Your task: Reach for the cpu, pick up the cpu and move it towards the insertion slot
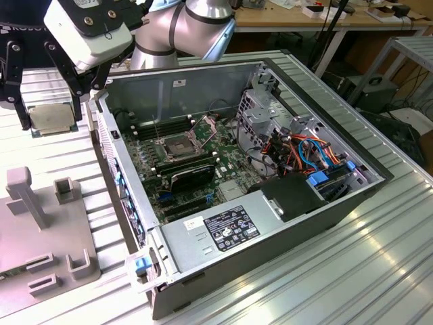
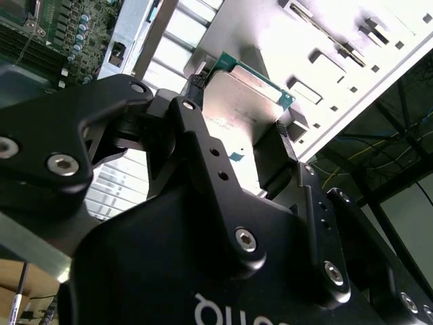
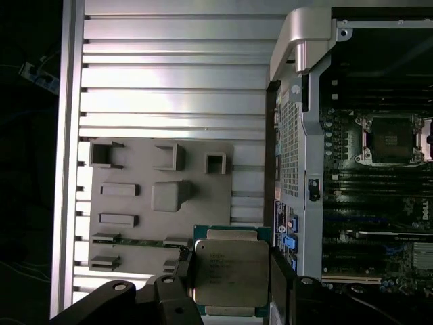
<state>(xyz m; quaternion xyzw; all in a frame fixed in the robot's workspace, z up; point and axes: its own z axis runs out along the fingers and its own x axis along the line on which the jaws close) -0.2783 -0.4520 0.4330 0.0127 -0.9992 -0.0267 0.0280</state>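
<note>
The pincer [image 3: 230,284] is pinching the cpu [image 3: 229,271] by its edges, keeping it flat and clear of the grey fixture tray [image 3: 162,203], off at nine o'clock from the insertion slot [image 1: 177,145] inside the open computer case [image 1: 270,223].

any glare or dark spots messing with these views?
Exterior view: glare streaks on the ribbed table. Second wrist view: table blown out white behind the cpu; end effector dark. First wrist view: cpu evenly lit, insertion slot dim.
</note>
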